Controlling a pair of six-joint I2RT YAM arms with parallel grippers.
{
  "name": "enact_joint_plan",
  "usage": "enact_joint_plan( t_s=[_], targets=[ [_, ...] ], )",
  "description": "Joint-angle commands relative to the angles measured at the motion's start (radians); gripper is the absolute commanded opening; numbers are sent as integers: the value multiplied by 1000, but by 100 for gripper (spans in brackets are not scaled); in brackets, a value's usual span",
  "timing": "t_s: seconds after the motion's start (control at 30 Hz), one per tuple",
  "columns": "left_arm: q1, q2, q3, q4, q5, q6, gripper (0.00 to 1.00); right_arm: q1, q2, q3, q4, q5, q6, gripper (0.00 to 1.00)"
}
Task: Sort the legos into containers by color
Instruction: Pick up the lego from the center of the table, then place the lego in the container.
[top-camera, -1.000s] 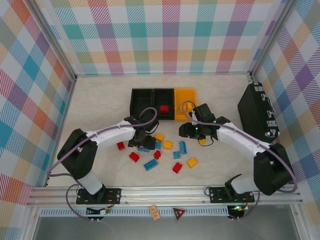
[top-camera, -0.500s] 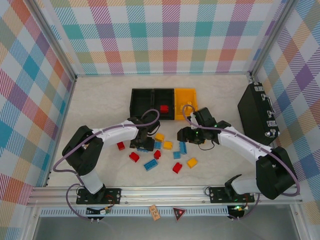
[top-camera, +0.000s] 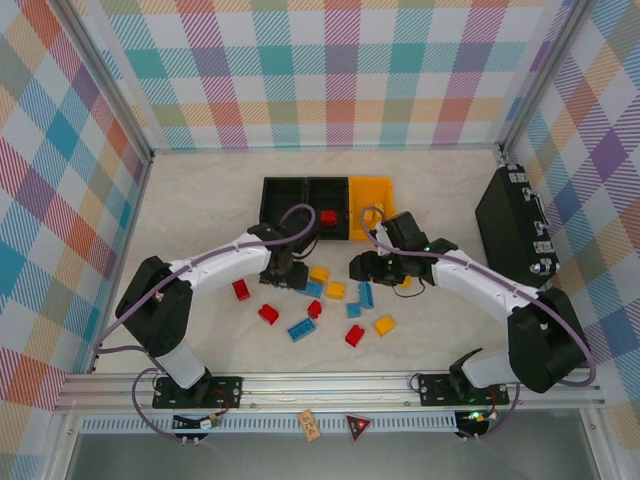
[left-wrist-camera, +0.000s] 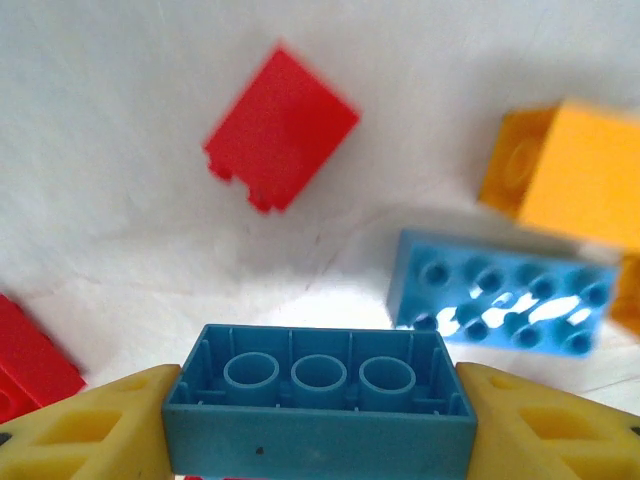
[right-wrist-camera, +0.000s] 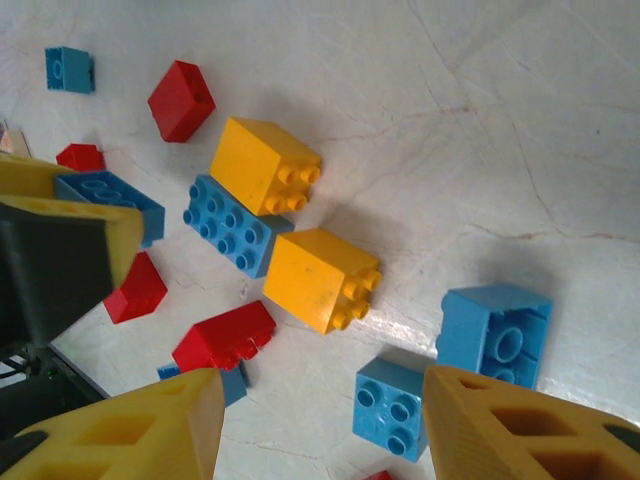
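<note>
- The table (top-camera: 200, 200) lies pale under both pincers. The flat black case (top-camera: 515, 225) stands well off to the right of the right pincer (top-camera: 365, 268).
- The containers sit in a row just beyond the two pincers. There is a black bin (top-camera: 283, 200), then a second black bin (top-camera: 318, 194) holding one red brick (top-camera: 328, 217). The yellow-orange bin (top-camera: 372, 200) comes last and is nearest the right pincer.
- The left pincer (left-wrist-camera: 320, 425) is clamped on a blue brick (left-wrist-camera: 320, 385). Its yellow fingers (left-wrist-camera: 90, 430) press the short ends, and the hollow underside faces the wrist camera.
- The right pincer's jaws stand apart over the loose legos with nothing between them.
- Past the left pincer's tips lie a tilted red block (left-wrist-camera: 280, 130), an eight-stud blue brick (left-wrist-camera: 500, 300) and an orange brick (left-wrist-camera: 580, 175) just beyond that blue one.
- Ahead of the right pincer, two yellow-orange bricks (right-wrist-camera: 265, 165) (right-wrist-camera: 320, 278) lie touching a blue brick's edge.
- A blue piece (right-wrist-camera: 495, 335) lying on its side rests just above the right pincer's right-hand finger. A small four-stud blue brick (right-wrist-camera: 392, 405) sits between its fingers, on the table.
</note>
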Motion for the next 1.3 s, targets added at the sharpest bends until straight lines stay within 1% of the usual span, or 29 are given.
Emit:
enact_joint_plan(
  t_s=[0.0, 0.23, 0.43, 0.53, 0.7, 0.87, 1.07, 1.27],
  targets=[
    [52, -8, 81, -37, -36, 38, 53, 5, 23, 61, 2, 3, -5, 55],
    [155, 75, 243, -8, -36, 48, 53, 4, 55, 104, 0, 31, 23, 55],
    [212, 180, 372, -15, -64, 69, 53, 4, 62, 99, 5, 40, 38, 55],
    [240, 226, 412, -7, -59, 69, 53, 4, 63, 98, 8, 44, 40, 55],
    [252, 291, 468, 10, -67, 75, 53, 4, 72, 105, 15, 41, 45, 55],
    [253, 347, 518, 27, -79, 74, 53, 7, 86, 113, 53, -5, 48, 55],
    [252, 391, 548, 30, -109, 74, 54, 12, 89, 126, 62, -4, 51, 55],
    [252, 404, 545, 36, -95, 60, 61, 13, 89, 128, 57, 1, 49, 56]
  ],
)
